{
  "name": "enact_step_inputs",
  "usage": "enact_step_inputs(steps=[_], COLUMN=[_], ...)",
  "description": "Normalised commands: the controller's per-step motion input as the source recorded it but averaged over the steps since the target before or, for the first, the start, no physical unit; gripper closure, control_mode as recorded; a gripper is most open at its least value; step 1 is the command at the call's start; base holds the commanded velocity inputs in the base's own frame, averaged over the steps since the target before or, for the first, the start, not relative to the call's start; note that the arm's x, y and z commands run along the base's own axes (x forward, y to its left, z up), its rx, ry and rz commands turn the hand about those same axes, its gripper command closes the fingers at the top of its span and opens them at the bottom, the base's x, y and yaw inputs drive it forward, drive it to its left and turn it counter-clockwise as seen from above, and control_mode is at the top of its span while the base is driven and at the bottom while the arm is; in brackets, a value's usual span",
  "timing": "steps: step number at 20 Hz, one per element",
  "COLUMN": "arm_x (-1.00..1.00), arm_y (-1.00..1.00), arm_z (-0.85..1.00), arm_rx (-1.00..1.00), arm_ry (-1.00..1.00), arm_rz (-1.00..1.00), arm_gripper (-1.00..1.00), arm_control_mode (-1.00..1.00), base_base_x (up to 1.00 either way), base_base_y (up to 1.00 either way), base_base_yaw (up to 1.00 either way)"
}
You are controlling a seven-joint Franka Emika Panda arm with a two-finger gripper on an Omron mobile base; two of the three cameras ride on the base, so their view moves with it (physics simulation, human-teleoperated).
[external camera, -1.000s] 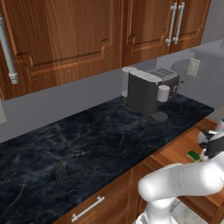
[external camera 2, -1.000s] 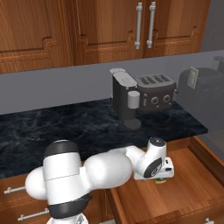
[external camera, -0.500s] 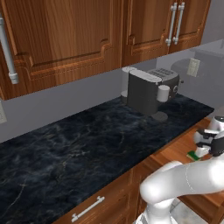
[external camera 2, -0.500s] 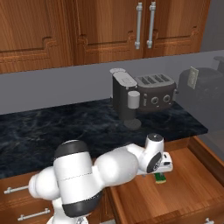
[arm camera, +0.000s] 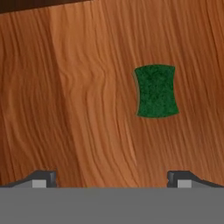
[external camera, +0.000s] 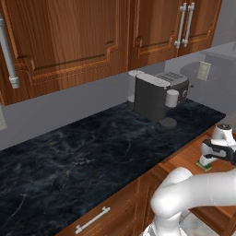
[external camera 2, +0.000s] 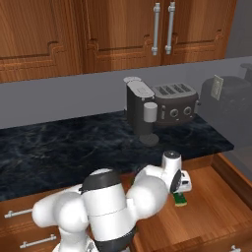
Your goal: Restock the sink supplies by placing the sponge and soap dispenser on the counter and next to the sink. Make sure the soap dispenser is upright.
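I have the gripper (arm camera: pixel 112 177) hovering over the open wooden drawer (external camera 2: pixel 216 197), its fingers spread wide with nothing between them. The green sponge (arm camera: pixel 156 91) lies flat on the drawer floor, above and toward the right fingertip in the hand view, apart from both. From the base cameras I think it sits just under the hand. The black counter (external camera: pixel 83 156) carries a coffee machine (external camera: pixel 150 96) and toaster (external camera 2: pixel 175 101)
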Motion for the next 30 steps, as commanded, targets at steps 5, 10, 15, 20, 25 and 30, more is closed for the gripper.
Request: enact_step_inputs(steps=[5,10,15,20,25,30], arm_x=[0.09,0.02,0.11,0.3,0.32,0.29], arm_y=[-0.17,-0.22,-0.02,0.01,0.0,-0.01], arm_z=[-0.07,-0.23,-0.24,-0.09,-0.06,-0.26], arm_rx=[0.0,0.0,0.0,0.0,0.0,0.0], arm_ry=[0.01,0.03,0.01,0.0,0.0,0.0], arm_rz=[0.0,0.0,0.0,0.0,0.0,0.0], arm_gripper=[-1.0,-1.0,-1.0,-1.0,-1.0,-1.0], arm_control_mode=[-1.0,-1.0,-1.0,-1.0,-1.0,-1.0], base_base_x=[0.0,0.0,0.0,0.0,0.0,0.0], base_base_y=[0.0,0.0,0.0,0.0,0.0,0.0], base_base_yaw=[0.0,0.0,0.0,0.0,0.0,0.0])
